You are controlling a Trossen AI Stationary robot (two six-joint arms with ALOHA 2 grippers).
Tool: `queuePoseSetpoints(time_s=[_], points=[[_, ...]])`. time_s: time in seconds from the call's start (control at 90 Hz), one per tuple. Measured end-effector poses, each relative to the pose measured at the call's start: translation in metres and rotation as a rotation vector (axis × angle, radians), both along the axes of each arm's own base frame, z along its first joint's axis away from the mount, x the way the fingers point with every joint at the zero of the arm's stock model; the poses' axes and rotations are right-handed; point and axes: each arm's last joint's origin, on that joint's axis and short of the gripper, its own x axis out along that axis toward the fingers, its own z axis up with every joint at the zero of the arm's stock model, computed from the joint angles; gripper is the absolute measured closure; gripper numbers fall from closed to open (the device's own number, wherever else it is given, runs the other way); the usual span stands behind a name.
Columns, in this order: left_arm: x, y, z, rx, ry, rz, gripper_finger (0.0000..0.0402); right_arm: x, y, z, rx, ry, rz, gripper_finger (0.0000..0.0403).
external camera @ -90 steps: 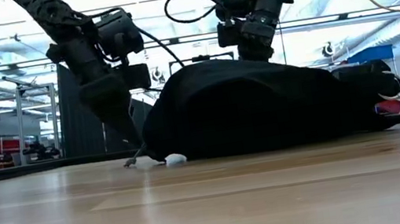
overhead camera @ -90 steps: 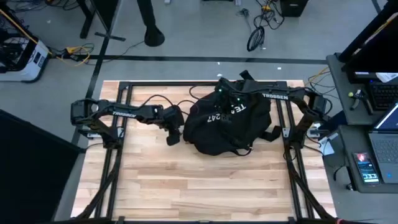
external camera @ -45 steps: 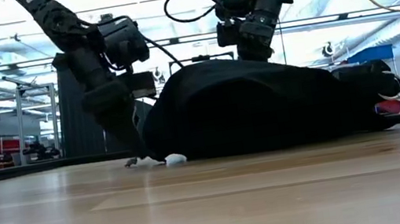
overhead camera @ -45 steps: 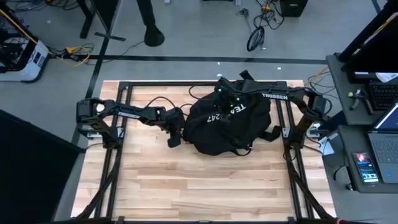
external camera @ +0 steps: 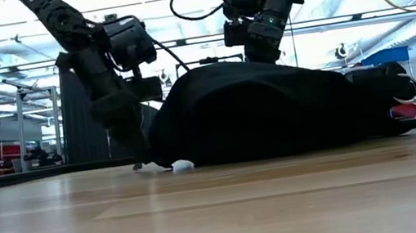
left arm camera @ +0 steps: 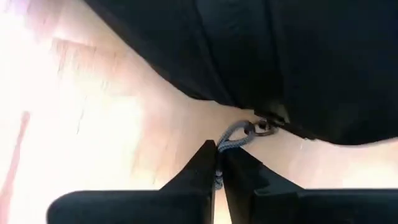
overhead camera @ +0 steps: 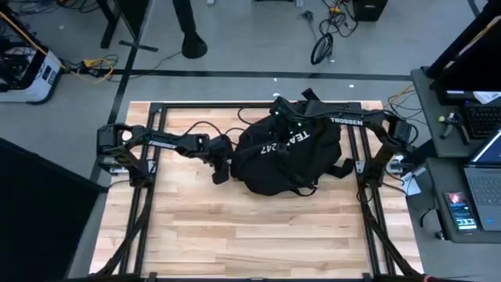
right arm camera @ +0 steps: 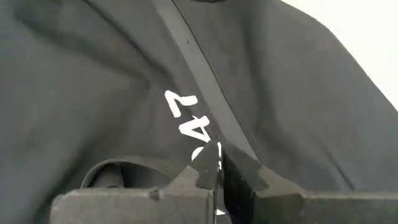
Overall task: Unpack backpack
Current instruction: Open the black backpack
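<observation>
Step in hand: opening the backpack, which lies on its side toward the far edge of the worktop, lettering up, by the look not yet unzipped.
Left end effector: low at the backpack's left edge, fingers clenched on the grey zipper cord that runs to a metal pull at the bag's seam.
Backpack: a dark mound between the two arms, its straps trailing off the right side; nothing has come out of it so far as can be seen.
Right end effector: pressed onto the top of the backpack beside the white lettering, fingers closed together, apparently to steady the bag.
Next move: likely a steady pull on the cord along the seam line while the bag is held down; a pull off that line could drag the whole bag instead.
In the way: the slack fabric may bunch ahead of the slider.
Around: a small white object sits on the worktop at the backpack's left foot.
</observation>
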Motion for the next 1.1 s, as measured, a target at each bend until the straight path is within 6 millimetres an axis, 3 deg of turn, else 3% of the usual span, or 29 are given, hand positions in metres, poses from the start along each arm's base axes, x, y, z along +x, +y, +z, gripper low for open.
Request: queuePoseSetpoints(time_s=[0.289, 0.4, 0.8, 0.944, 1.1], points=[[0.011, 0.000, 0.071, 0.094, -0.145, -0.037, 0.0401, 0.006, -0.002, 0.004, -0.021, -0.080, 0.002, 0.0403], [0.013, 0.001, 0.083, 0.130, -0.181, -0.073, 0.0401, 0.014, 0.000, 0.008, -0.018, -0.153, 0.010, 0.0403], [0.014, 0.001, 0.090, 0.161, -0.176, -0.112, 0.0401, 0.050, 0.034, 0.024, 0.058, -0.459, 0.095, 0.0403], [0.014, 0.001, 0.092, 0.180, -0.163, -0.121, 0.0402, 0.066, 0.043, 0.007, 0.131, -0.460, 0.054, 0.0395], [0.011, 0.001, 0.090, 0.183, -0.129, -0.145, 0.0401, 0.081, 0.043, -0.016, 0.165, -0.456, 0.022, 0.0345]])
